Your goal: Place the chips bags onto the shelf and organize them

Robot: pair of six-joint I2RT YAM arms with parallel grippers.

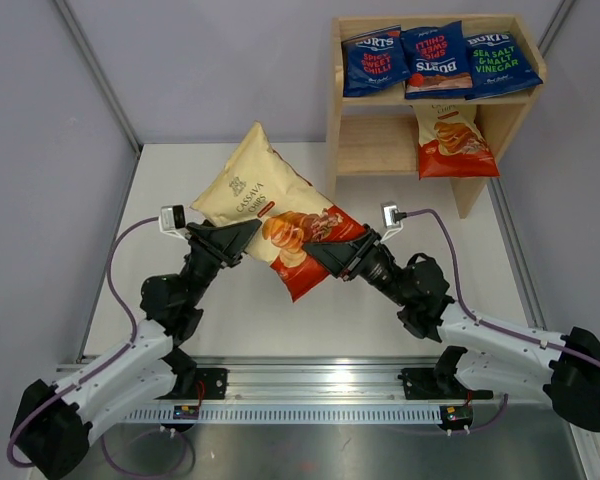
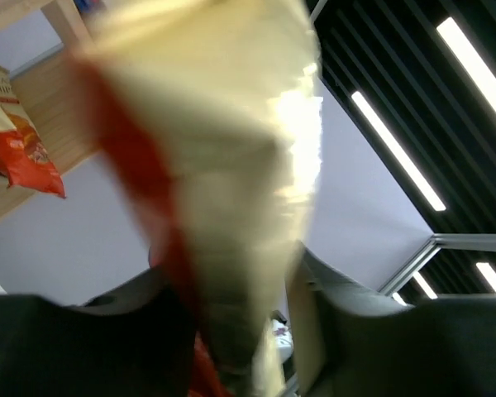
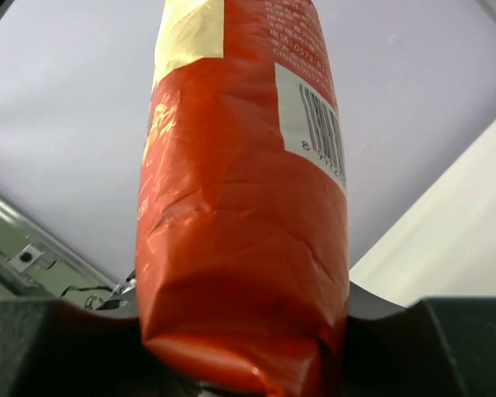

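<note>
Left gripper and right gripper are both pinching the held bag, keeping it tilted in the air over the table. Left is clamping its left edge, right its red end. Shelf is standing far right (blue bags lying across the top tier, second bag leaning on the lower).

Three blue Burts bags, two cream-and-red bags, one wooden shelf, two robot arms.

held bag blurred, shelf cropped
</note>
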